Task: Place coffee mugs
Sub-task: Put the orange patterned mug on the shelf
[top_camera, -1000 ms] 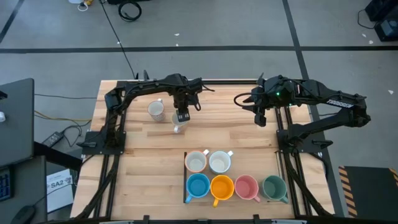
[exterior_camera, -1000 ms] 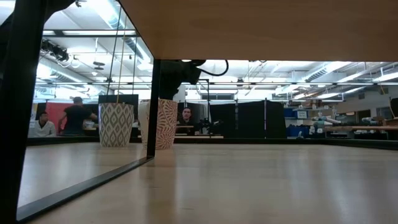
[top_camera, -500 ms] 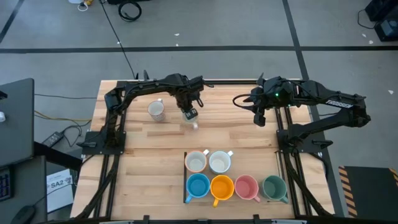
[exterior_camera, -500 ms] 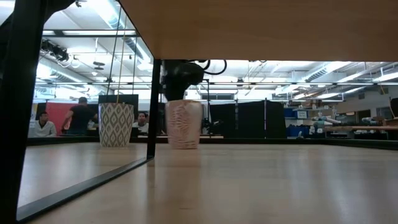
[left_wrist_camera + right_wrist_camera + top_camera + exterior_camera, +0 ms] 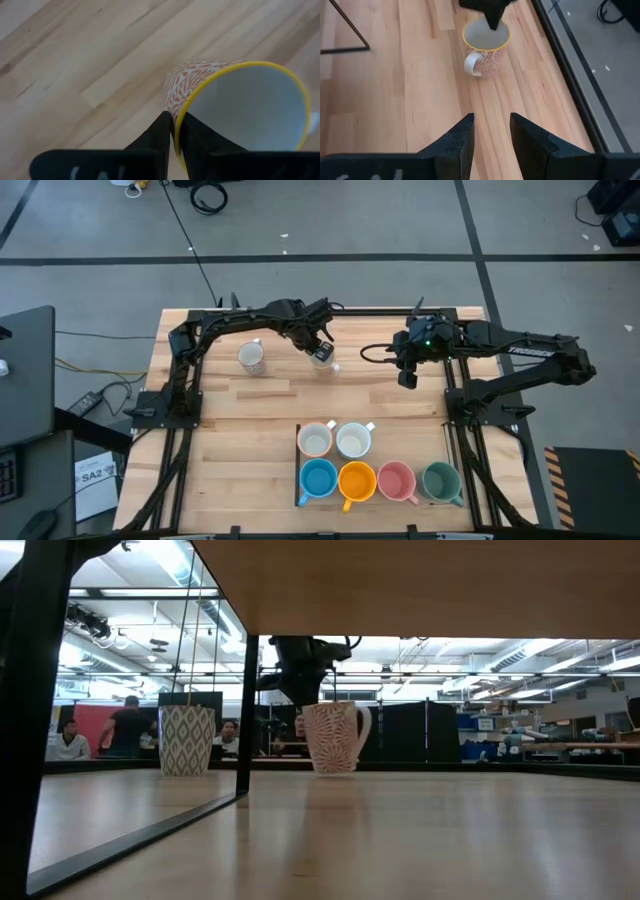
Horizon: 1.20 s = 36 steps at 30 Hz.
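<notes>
Holding: the left gripper [image 5: 321,352] has its fingers [image 5: 165,134] clenched on the yellow rim of the patterned mug [image 5: 322,358], at the far middle of the surface [image 5: 230,430]; low view shows it just above or on the wood, cannot tell which
Placed: six mugs near the front edge; cream mug [image 5: 316,439] and white mug [image 5: 353,440] behind blue mug [image 5: 318,478], orange mug [image 5: 356,480], pink mug [image 5: 396,480], green mug [image 5: 441,479]
Left: carried mug and second patterned mug [image 5: 251,357] far left; two of eight, by my judgement
Right gripper [image 5: 408,376]: fingers [image 5: 457,140] released, empty, facing the carried mug
Surface: pale wood planks in a dark frame
Room: grey floor, cables; people [image 5: 125,727] sit behind
</notes>
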Each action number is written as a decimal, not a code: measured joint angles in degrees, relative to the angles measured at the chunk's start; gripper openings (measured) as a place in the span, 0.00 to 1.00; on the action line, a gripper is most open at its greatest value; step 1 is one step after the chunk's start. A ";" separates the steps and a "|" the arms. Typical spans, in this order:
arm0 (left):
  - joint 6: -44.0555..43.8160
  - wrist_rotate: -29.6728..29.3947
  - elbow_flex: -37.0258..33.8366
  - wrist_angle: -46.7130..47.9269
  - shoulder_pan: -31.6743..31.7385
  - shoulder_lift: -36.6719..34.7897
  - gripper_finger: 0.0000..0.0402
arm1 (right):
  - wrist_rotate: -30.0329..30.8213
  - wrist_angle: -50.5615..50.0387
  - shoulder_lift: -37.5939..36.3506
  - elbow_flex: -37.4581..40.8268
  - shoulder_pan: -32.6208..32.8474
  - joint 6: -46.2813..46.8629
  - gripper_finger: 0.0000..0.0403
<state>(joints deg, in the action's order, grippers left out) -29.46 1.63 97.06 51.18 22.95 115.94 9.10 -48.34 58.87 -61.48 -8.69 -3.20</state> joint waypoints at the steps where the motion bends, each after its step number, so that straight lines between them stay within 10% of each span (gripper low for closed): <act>1: -1.10 0.01 0.00 -0.56 -0.14 0.00 0.11 | -0.01 -0.16 0.00 0.33 -0.27 -0.01 0.32; 36: -17.10 0.07 0.00 -16.73 -6.37 0.00 0.13 | -2.91 4.62 -0.04 1.98 -4.22 0.04 0.32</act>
<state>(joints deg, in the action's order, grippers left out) -46.56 1.69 97.06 34.45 16.58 115.94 6.20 -43.72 58.83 -59.50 -12.91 -3.16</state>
